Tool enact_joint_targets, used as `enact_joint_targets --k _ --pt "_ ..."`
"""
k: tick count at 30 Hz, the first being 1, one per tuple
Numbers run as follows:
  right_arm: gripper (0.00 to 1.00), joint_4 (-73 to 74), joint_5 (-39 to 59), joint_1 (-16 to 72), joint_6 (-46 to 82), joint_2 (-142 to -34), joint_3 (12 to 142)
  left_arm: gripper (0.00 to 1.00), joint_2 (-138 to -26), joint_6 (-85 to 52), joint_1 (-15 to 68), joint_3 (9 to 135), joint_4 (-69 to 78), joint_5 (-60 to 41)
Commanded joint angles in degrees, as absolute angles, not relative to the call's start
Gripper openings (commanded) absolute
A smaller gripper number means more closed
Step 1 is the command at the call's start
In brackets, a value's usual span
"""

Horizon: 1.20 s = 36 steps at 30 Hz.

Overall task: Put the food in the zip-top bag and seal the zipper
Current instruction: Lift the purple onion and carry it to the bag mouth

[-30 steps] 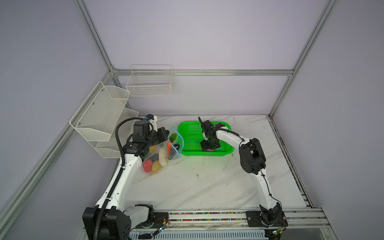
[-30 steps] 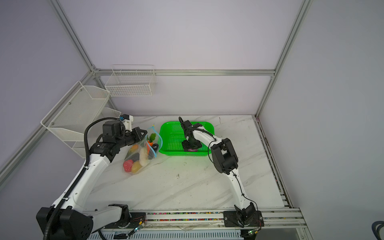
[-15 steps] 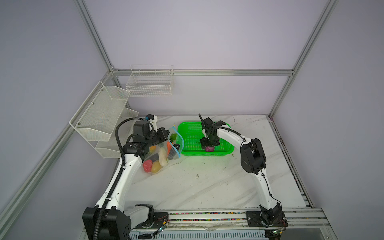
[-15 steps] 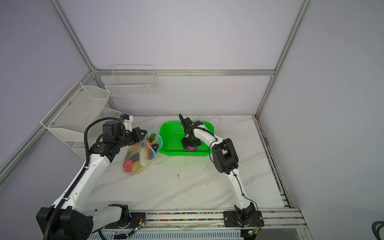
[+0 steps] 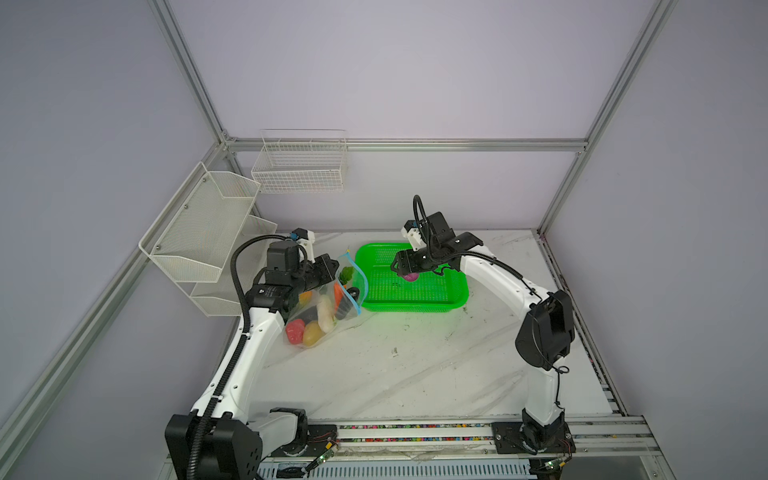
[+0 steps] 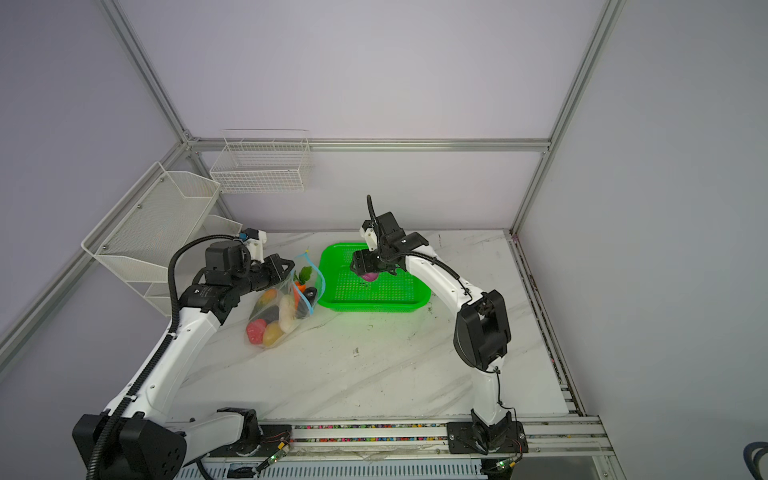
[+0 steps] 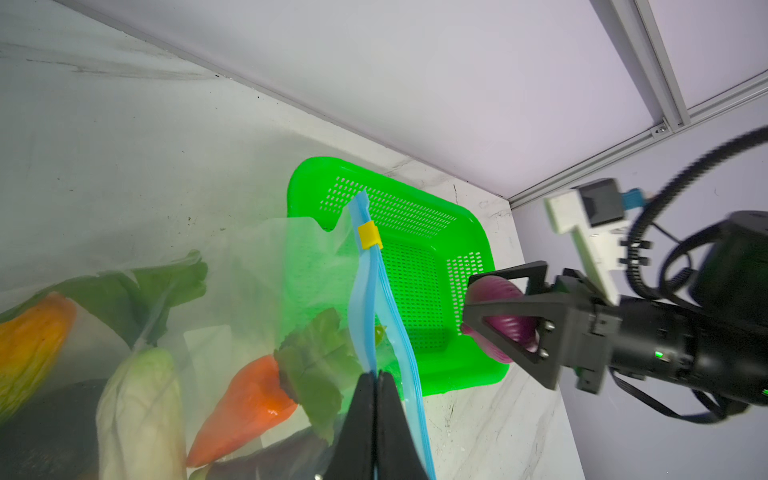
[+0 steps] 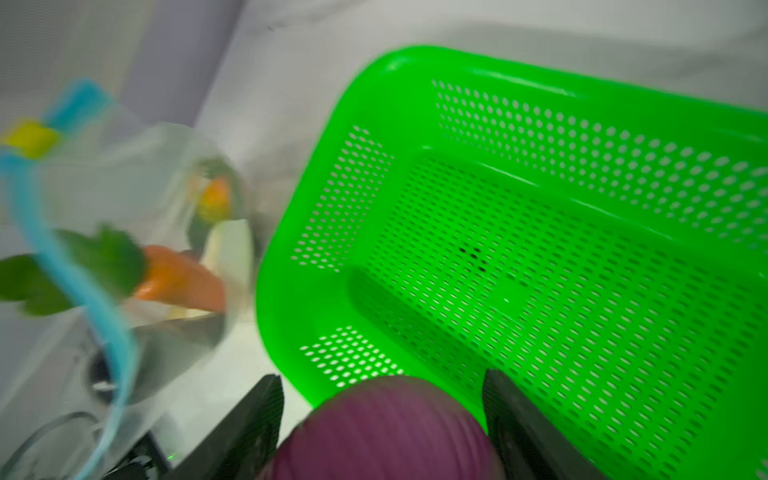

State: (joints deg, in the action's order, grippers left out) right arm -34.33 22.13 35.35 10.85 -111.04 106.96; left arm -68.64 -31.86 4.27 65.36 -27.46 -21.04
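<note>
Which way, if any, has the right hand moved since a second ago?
Yes. Holding the purple onion, the right hand has lifted from the floor of the green basket near its front rim and now hangs over its middle.

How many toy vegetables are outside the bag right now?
1: the purple onion, held in the right gripper over the green basket. The others visible sit inside the zip-top bag; more may be hidden.

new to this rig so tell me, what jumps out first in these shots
The bright green basket at the back of the table, with the right gripper over it clamping a purple onion. Beside it, the left gripper pinches the blue zipper of a clear zip-top bag full of colourful toy vegetables.
</note>
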Motion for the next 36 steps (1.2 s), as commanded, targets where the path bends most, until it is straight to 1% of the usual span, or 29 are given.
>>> enact_joint_targets --k 1,5,9,13,21,30,36 --pt "0.45 -25.1 29.3 37.1 11.8 -109.0 106.3 0.0 -67.4 -31.0 4.4 68.4 -25.8 -21.9" --pt "0.43 -18.7 34.6 38.7 15.5 -108.9 105.4 0.0 -67.1 -30.9 4.4 68.7 -26.2 -21.5" --pt "0.43 -16.2 35.0 41.4 16.2 -109.5 106.1 0.0 -67.1 -30.8 4.4 69.6 -26.6 -21.5" --pt "0.43 -16.3 35.7 42.7 16.7 -112.5 107.8 0.0 -67.0 -30.8 4.4 70.4 -26.8 -21.6" --pt "0.44 -10.1 39.9 45.7 20.3 -116.1 107.2 0.0 -67.0 -31.0 4.4 70.8 -26.9 -21.7" --pt "0.47 -9.2 40.3 45.9 20.8 -117.8 106.8 0.0 -65.9 -30.8 4.4 71.5 -27.0 -21.6" --pt "0.51 -8.4 40.5 45.9 21.0 -118.2 106.1 0.0 -65.0 -30.7 4.4 71.7 -27.5 -21.4"
